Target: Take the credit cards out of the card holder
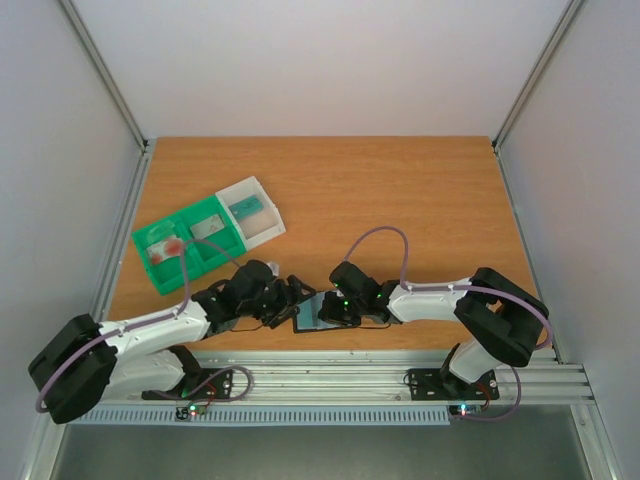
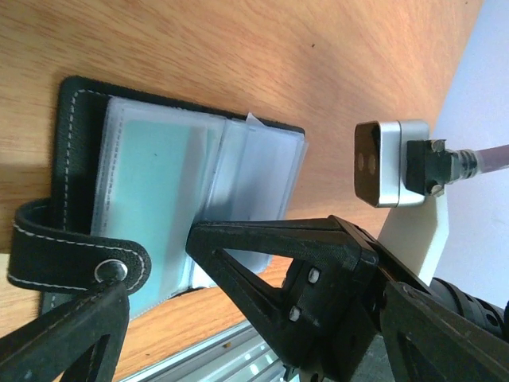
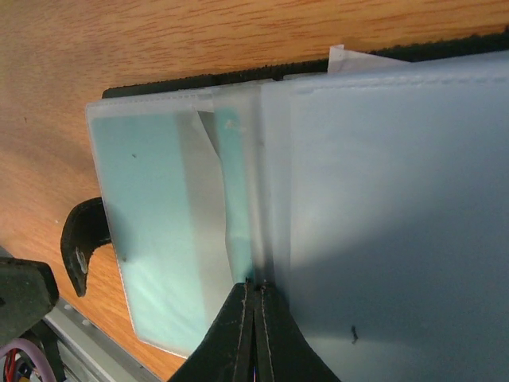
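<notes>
Card holder [image 1: 318,312] open at table's [image 1: 400,200] near edge, teal card [image 3: 151,231] still in its sleeve [image 3: 382,199]. Right gripper [image 3: 254,290] jaws together at the sleeve edge; left gripper [image 2: 155,261] jaws apart by the strap [image 2: 71,247]. Pull now and you may drag film, holder unpinned.

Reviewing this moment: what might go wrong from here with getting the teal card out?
1. The right gripper is shut at the edge of the clear sleeves, not visibly on the teal card; a pull may tug only plastic.
2. The left gripper is open by the strap, so the card holder looks unpinned and could slide with the pull.
</notes>
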Available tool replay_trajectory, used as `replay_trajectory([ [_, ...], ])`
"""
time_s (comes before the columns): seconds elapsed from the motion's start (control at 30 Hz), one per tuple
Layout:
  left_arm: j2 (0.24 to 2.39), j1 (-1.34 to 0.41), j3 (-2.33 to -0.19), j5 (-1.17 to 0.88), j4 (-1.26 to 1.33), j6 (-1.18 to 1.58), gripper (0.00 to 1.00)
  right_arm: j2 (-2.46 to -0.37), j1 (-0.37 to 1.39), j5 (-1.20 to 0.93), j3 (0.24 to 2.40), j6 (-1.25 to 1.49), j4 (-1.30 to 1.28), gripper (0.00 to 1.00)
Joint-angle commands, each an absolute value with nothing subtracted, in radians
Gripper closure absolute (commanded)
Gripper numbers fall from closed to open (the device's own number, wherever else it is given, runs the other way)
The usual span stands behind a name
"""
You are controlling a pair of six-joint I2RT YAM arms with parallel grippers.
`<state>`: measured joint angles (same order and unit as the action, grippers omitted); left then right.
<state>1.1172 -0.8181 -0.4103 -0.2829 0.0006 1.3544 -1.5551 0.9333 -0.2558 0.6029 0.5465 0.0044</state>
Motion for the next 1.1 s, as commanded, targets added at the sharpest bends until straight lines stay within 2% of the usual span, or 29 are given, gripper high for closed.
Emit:
replay_trajectory([
  [0.0,1.16,-0.83,-0.394,-0.307,0.106,1.39,0.13,-1.57,0.942,-0.215,0.581,0.558,-0.003,0.99],
  [0.4,1.251,-0.831,-0.411,-0.302,0.125,1.358,0.13,-1.555,0.942,-0.209,0.579,0.555,-0.009,0.99],
  [0.73,1.181,-0.831,-0.451,-0.263,-0.057,1.306,0.13,-1.559,0.942,-0.203,0.578,0.553,-0.011,0.99],
  [1.07,1.2,-0.831,-0.425,-0.319,0.05,1.342,0.12,-1.554,0.942,-0.197,0.583,0.554,-0.019,0.99],
])
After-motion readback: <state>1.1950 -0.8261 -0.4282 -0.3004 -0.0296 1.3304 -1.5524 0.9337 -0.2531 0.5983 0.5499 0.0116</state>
